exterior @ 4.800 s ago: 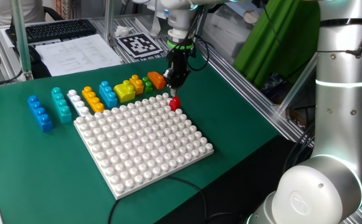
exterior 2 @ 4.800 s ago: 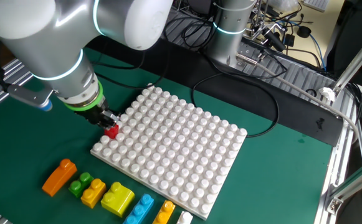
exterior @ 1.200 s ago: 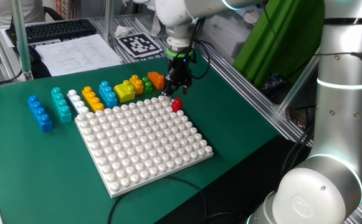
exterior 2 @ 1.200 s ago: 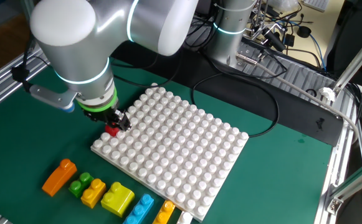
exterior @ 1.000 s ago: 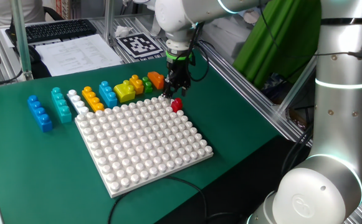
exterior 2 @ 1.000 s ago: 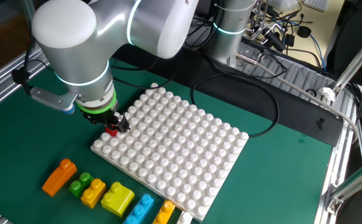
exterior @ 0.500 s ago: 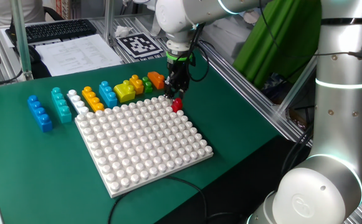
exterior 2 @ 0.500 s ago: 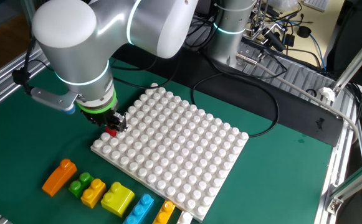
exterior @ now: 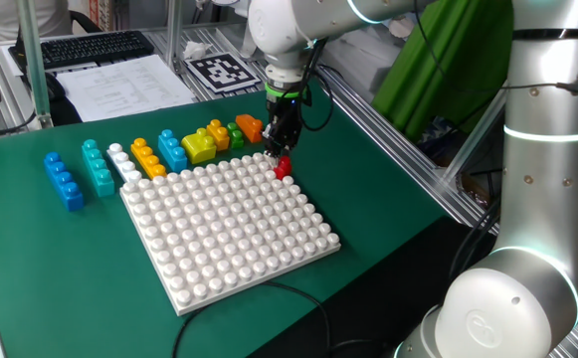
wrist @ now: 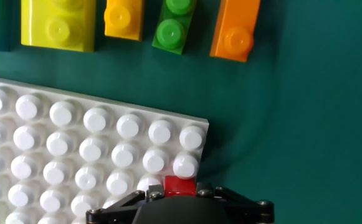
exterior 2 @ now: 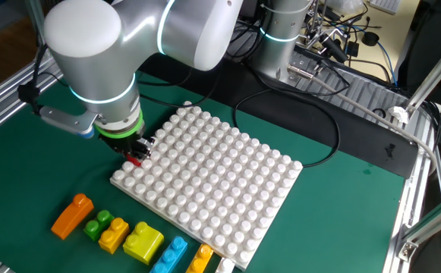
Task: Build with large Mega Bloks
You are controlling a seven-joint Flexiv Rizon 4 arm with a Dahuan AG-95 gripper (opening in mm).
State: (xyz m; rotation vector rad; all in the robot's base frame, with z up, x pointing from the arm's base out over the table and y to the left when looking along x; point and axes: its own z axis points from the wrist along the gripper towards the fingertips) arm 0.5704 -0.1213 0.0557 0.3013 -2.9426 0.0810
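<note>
A small red brick (exterior: pixel 283 167) sits at the far right corner of the white studded baseplate (exterior: pixel 229 234), on its edge studs. My gripper (exterior: pixel 280 154) is down on it, fingers closed on its two sides. In the hand view the red brick (wrist: pixel 179 185) shows between the fingers at the bottom edge, by the baseplate corner (wrist: pixel 75 143). In the other fixed view the gripper (exterior 2: pixel 135 155) hides most of the red brick (exterior 2: pixel 134 161). Loose bricks lie in a row beyond the baseplate: orange (exterior: pixel 251 127), green (exterior: pixel 235 132), yellow (exterior: pixel 198 146), blue (exterior: pixel 172 150).
More bricks continue the row to the left: orange-yellow (exterior: pixel 148 159), white (exterior: pixel 123 162), teal (exterior: pixel 96 166), long blue (exterior: pixel 64 181). The hand view shows yellow (wrist: pixel 58 23), green (wrist: pixel 176 25) and orange (wrist: pixel 235 29) bricks just beyond the corner. A black cable (exterior 2: pixel 281 98) runs in front of the baseplate.
The gripper has stayed at the red brick at the baseplate corner, shifting only slightly and settling lower over it. The baseplate has nudged a little since the oldest frame.
</note>
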